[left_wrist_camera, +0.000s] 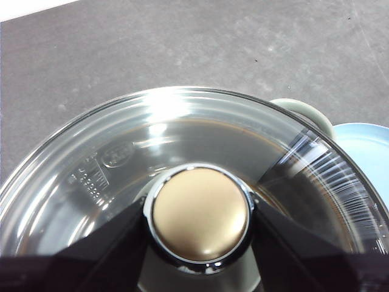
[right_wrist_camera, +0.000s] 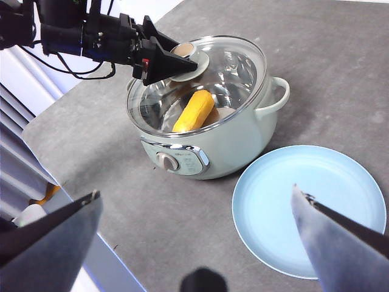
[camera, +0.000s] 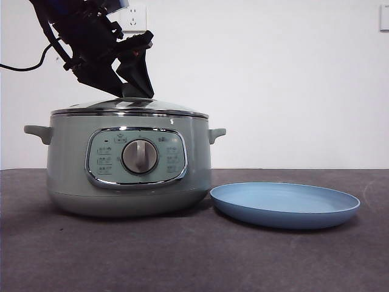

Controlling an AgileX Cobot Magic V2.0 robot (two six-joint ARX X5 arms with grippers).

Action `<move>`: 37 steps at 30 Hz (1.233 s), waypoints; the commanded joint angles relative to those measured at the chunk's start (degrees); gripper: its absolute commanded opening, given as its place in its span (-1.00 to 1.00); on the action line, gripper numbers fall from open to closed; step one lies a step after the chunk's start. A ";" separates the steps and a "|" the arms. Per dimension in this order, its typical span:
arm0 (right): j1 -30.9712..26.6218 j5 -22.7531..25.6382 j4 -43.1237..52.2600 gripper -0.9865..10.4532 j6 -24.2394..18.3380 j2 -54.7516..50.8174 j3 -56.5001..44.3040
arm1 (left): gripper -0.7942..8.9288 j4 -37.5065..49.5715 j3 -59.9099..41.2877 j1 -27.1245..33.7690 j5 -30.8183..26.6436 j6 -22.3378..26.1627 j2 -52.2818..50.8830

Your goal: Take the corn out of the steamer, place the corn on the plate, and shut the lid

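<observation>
The sage-green steamer (camera: 73, 158) stands left of centre with its glass lid (camera: 130, 106) on. My left gripper (camera: 130, 88) comes down from the upper left, and its jaws press on both sides of the lid's knob (left_wrist_camera: 200, 213). The right wrist view shows the same grip (right_wrist_camera: 176, 61) from above. The yellow corn (right_wrist_camera: 194, 111) lies inside the steamer (right_wrist_camera: 231, 146) under the glass. The light-blue plate (camera: 285, 204) lies empty just right of the steamer. My right gripper (right_wrist_camera: 196, 191) is open and empty, high above the plate (right_wrist_camera: 310, 207) and the table's near side.
The dark grey table (camera: 194, 255) carries the steamer and the plate. A wall socket (camera: 135, 17) and a black cable (camera: 24, 67) sit behind the left arm. The table's far edge runs behind the steamer.
</observation>
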 commanded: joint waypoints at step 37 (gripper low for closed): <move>0.79 -0.02 10.64 0.21 7.58 6.95 -0.07 | -0.85 -29.18 17.22 -0.09 1.70 -1.25 -29.75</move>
